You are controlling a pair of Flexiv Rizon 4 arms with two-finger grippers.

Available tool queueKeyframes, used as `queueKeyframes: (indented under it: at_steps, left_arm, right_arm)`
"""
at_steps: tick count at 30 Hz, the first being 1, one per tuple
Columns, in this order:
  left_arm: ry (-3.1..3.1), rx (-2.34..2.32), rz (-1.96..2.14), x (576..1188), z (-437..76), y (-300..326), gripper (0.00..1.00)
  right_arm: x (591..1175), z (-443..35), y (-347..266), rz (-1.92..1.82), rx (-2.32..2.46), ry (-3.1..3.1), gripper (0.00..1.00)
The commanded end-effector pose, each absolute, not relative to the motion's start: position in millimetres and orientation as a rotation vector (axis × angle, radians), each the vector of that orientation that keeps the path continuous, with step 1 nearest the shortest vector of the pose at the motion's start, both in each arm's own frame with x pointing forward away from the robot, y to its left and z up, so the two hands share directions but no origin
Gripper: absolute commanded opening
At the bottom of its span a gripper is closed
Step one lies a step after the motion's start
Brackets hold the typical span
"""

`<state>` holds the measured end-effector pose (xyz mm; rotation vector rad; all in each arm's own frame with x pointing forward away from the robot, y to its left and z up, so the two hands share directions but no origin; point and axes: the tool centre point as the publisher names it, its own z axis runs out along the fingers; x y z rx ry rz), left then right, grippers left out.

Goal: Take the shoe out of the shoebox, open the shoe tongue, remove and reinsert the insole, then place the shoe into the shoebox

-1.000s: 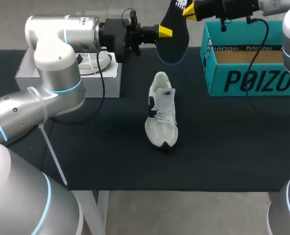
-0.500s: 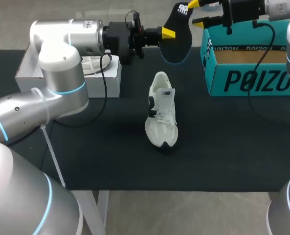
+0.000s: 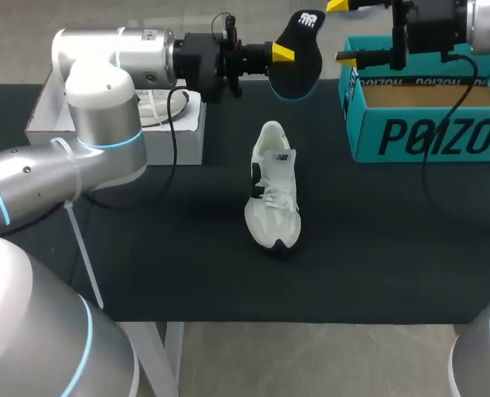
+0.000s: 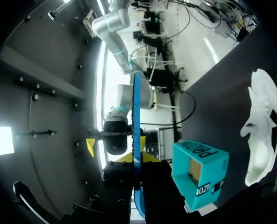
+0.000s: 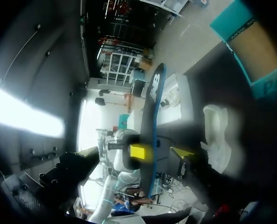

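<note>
The black insole (image 3: pixel 298 56) hangs in the air above the table's far edge, with my left gripper (image 3: pixel 282 55) shut on its side. In the left wrist view the insole (image 4: pixel 136 135) shows edge-on between my left gripper's (image 4: pixel 136 158) yellow tips. My right gripper (image 3: pixel 344 31) stands open just right of the insole, not touching it. Its own view has the insole (image 5: pixel 152 121) ahead of the right gripper (image 5: pixel 136 151), between wide-spread fingers. The white shoe (image 3: pixel 273 186) lies on the dark mat at mid-table, toe towards me. The teal shoebox (image 3: pixel 426 136) stands open at the far right.
A white box (image 3: pixel 116 132) with white contents stands at the far left, under my left arm. The shoe (image 4: pixel 262 126) and shoebox (image 4: pixel 199 179) also show in the left wrist view. A cable hangs from my right wrist over the shoebox.
My right gripper has opened, let go of the insole and drawn back to the right. My left gripper keeps its hold on the insole, which shifted slightly right.
</note>
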<state>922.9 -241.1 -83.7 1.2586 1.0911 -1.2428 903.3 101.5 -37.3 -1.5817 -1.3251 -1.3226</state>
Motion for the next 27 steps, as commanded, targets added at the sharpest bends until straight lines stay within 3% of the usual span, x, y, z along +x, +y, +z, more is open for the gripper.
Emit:
queueKeyframes:
  at_steps: [1,4,16,21,27]
  left_arm:
    - [1.177,1.241,-1.314,934,-84,-240,0.0]
    - [1.234,1.194,-1.482,945,-86,-237,0.0]
    - [1.234,1.194,-1.482,945,-86,-237,0.0]
    - [1.332,1.08,-1.875,953,-83,-239,0.0]
    - [1.354,1.11,-1.904,951,-82,-239,0.0]
  right_arm:
    - [892,-38,97,-1.327,-1.582,-1.32,1.0]
    - [889,-39,97,-1.321,-1.581,-1.331,1.0]
    - [889,-49,91,-1.292,-1.609,-1.333,1.0]
    - [888,-52,91,-1.287,-1.611,-1.326,1.0]
    - [888,-52,89,-1.295,-1.611,-1.316,1.0]
